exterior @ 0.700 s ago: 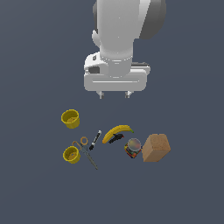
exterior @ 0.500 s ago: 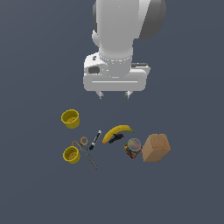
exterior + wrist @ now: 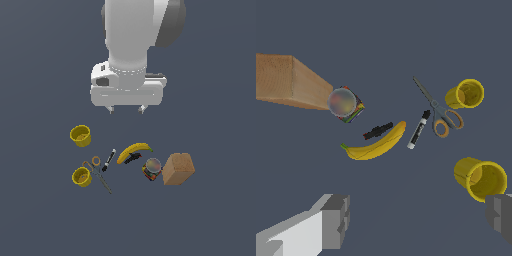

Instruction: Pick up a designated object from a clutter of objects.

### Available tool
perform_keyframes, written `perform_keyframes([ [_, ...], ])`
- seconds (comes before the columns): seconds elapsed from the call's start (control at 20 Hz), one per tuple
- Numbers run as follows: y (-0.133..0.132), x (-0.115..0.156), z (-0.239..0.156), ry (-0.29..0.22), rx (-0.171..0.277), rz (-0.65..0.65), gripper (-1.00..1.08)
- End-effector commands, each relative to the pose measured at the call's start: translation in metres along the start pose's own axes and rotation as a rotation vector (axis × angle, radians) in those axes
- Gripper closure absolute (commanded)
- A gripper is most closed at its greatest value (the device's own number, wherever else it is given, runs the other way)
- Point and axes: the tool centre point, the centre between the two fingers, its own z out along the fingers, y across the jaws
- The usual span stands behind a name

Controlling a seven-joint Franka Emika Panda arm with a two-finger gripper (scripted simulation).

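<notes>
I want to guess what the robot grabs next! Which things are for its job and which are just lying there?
For the job:
- small black piece, lying right beside the banana
- fingers, open, high above the pile

Just lying about:
- banana
- marker
- scissors
- two yellow cups
- glassy jar
- tan box

Arm: held upright, wrist pointed straight down.
Claw (image 3: 126, 108): fingers (image 3: 336, 221) spread wide apart, nothing gripped, raised above the bench.

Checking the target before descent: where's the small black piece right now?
In the exterior view the small black piece lies mid-clutter, right against the banana, with the glassy jar on the exterior view's right.
</notes>
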Motion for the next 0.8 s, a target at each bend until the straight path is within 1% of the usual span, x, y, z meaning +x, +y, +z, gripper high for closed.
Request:
perform_keyframes([
  [0.0, -0.001, 0.0, 0.001, 0.0, 0.0, 0.004, -0.92],
  [0.4, -0.004, 0.006, 0.015, 0.002, 0.005, 0.078, -0.92],
  [0.75, -0.009, 0.015, 0.04, 0.005, 0.013, 0.208, -0.92],
])
